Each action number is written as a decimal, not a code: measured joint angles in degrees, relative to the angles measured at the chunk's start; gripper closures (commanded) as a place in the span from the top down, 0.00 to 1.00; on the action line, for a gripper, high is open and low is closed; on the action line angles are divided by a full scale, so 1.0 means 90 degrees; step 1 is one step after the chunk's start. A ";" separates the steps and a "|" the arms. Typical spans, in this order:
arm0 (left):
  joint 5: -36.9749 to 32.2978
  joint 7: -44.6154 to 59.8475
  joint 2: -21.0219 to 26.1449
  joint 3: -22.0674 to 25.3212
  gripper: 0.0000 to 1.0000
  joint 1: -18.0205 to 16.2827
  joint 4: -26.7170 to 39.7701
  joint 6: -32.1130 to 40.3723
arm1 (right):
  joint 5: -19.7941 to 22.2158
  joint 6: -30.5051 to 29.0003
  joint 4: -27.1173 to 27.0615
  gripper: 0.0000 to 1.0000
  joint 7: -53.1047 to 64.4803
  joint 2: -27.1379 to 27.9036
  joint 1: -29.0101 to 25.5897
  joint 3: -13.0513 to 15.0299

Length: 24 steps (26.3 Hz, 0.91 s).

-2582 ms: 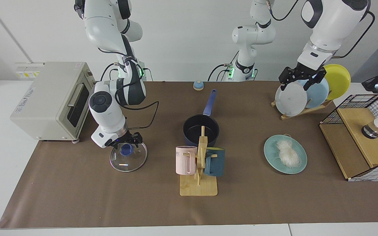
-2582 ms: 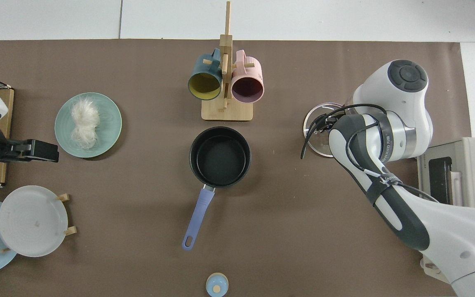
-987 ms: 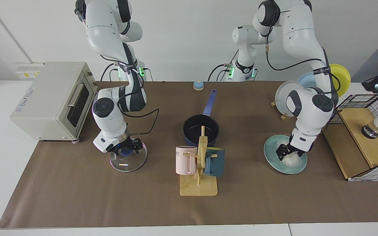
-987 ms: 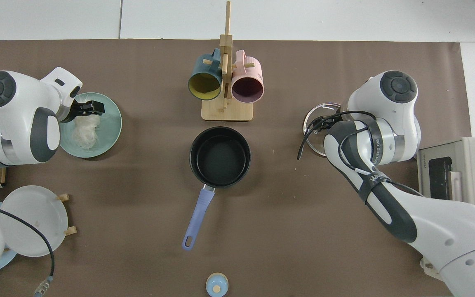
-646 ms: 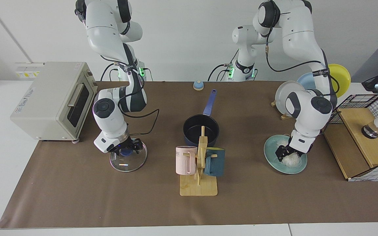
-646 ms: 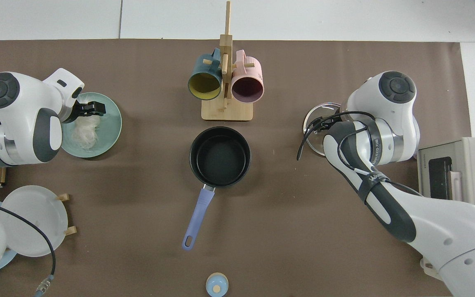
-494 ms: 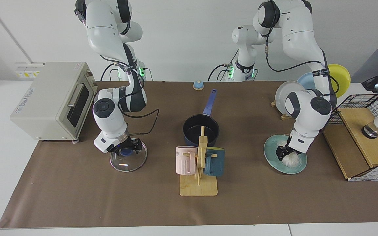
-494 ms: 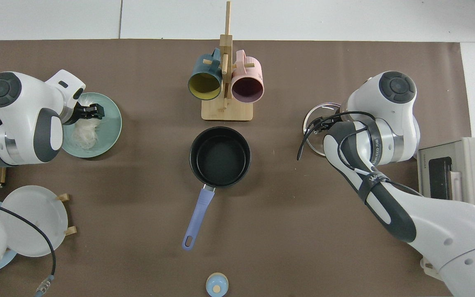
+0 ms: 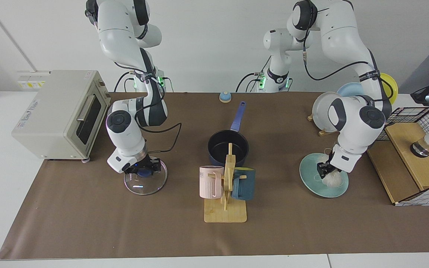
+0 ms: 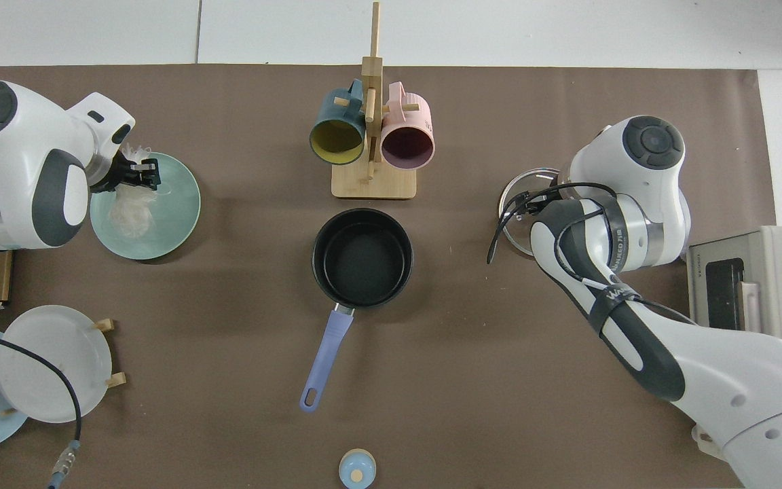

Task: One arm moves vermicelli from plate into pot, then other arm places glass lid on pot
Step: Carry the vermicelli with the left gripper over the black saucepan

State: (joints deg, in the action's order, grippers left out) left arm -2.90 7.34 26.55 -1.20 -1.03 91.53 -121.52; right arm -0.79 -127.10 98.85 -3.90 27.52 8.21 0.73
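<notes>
Mugs on their wooden stand (image 9: pixel 225 193) sit nearest, dead centre and right in front of the pot. One row back, the left tool (image 9: pixel 325 170) is closed on the vermicelli (image 9: pixel 333 181) just above the plate (image 9: pixel 311 182), and the bundle's lower strands trail down to the plate's surface. Level with it on the other side, the right tool (image 9: pixel 142 170) sits down on the knob of the lid (image 9: pixel 140 187), which lies flat on the worktop (image 9: pixel 88 223). Whether that grip has clamped cannot be told, and that arm looks to be waiting its turn.

The lift is the step in hand, and it wants height first. Loose strands will probably drag, so the bundle should rise clear of the plate before any sideways travel.

Behind the stand, the pot (image 9: pixel 228 149) stands open and empty, its handle (image 9: pixel 238 116) pointing away towards the bases. Bare worktop lies between plate and pot, so the carry is clear if it stays behind the stand's upright post. Release belongs over the pot's middle, low, or strands may hang over the rim.

Farthest back, the toaster oven (image 9: pixel 56 111) flanks the lid, with the plate rack (image 9: pixel 343 124) behind the left arm.
</notes>
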 measured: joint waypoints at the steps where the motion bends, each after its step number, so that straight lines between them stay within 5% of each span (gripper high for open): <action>1: 0.0000 0.0002 -0.0058 -0.0040 0.00 0.0001 -0.0101 0.0166 | 0.0001 0.0000 -0.0003 0.00 0.0000 -0.0001 0.0004 0.0000; 16: 0.0311 0.0869 -0.1820 -0.1161 0.00 0.0038 -0.0360 0.2298 | 0.0001 0.0306 -0.0105 0.00 0.0000 -0.0494 0.0045 0.0012; 24: 0.0415 0.1865 -0.2106 -0.2370 0.00 0.0089 -0.0005 0.2164 | -0.0002 0.1103 -0.0109 0.00 0.0134 -0.1053 0.0003 0.0025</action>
State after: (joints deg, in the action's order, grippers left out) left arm 0.84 24.13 7.60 -22.53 -0.22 91.48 -102.04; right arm -0.81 -117.18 97.87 -2.69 18.05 8.24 0.96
